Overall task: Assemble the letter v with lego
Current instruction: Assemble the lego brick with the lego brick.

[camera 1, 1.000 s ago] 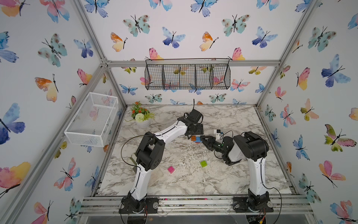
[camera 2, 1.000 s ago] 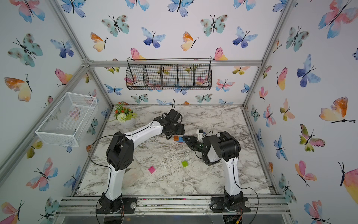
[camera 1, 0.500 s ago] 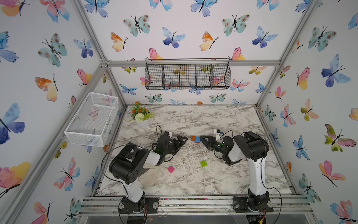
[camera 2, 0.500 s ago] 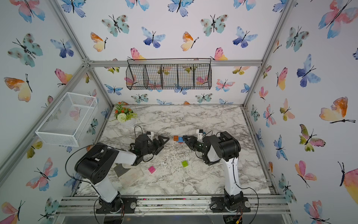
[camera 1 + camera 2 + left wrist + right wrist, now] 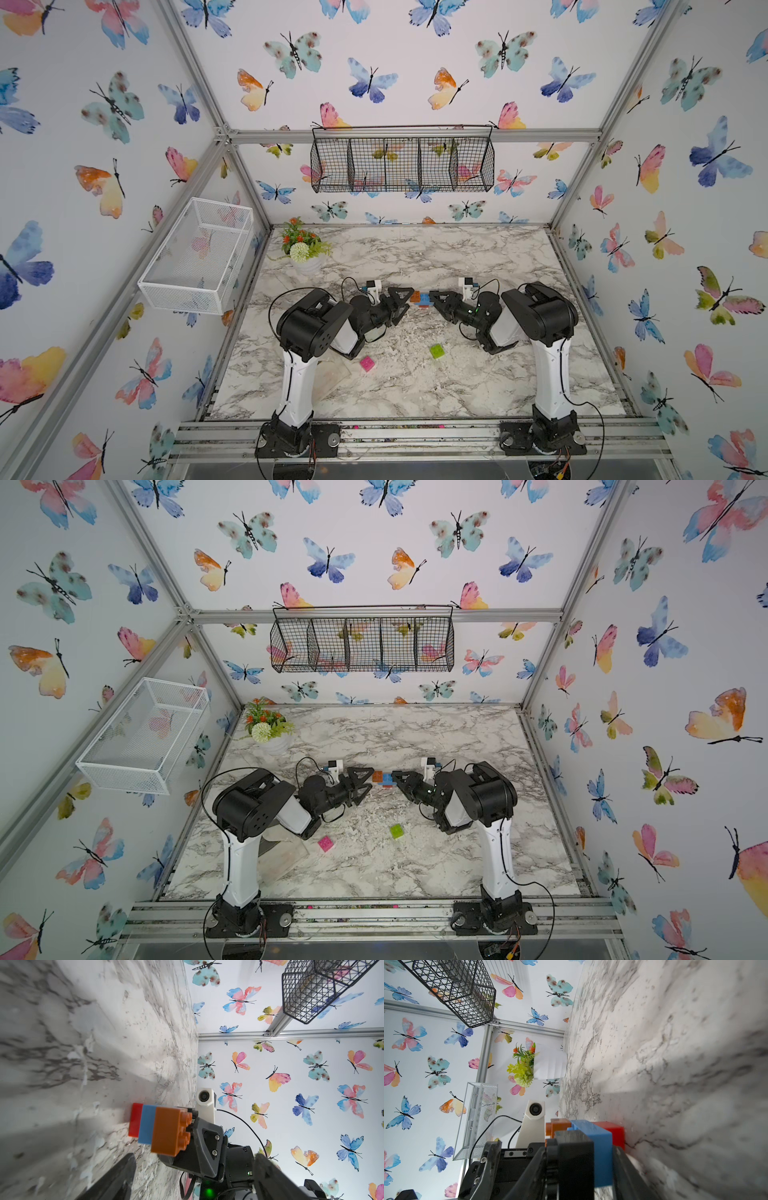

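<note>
The left gripper (image 5: 406, 300) has its black fingers spread wide with nothing between them. Its tips point across the table at the orange end of the half-built V (image 5: 420, 299), a small stack of studded plastic bricks. A square red brick (image 5: 135, 1120) sits at the bottom, held up above the grey-veined marble tabletop (image 5: 415, 257). A longer blue bar (image 5: 147, 1124) lies on it, and a square orange brick (image 5: 169, 1131) tops the end nearest this arm. The stack is just beside those open tips, not between them. The blue bar's long axis runs side to side, in line with both grippers, so each arm faces one end. At the far end the right gripper (image 5: 433, 297) is clamped on the stack, around a glossy square black brick (image 5: 573, 1159) and the blue bar.

Two pieces lie loose, well apart from the stack, toward the front rail (image 5: 415, 432). A square pink brick (image 5: 367, 363) lies near the left arm's elbow, behind its fingers. A square lime-green brick (image 5: 436, 351) lies between the arms, somewhat nearer the right one. I judge the left arm the free one for fetching, with the pink brick its closer pick. To reach it, the arm would have to turn back from where it points.
</note>
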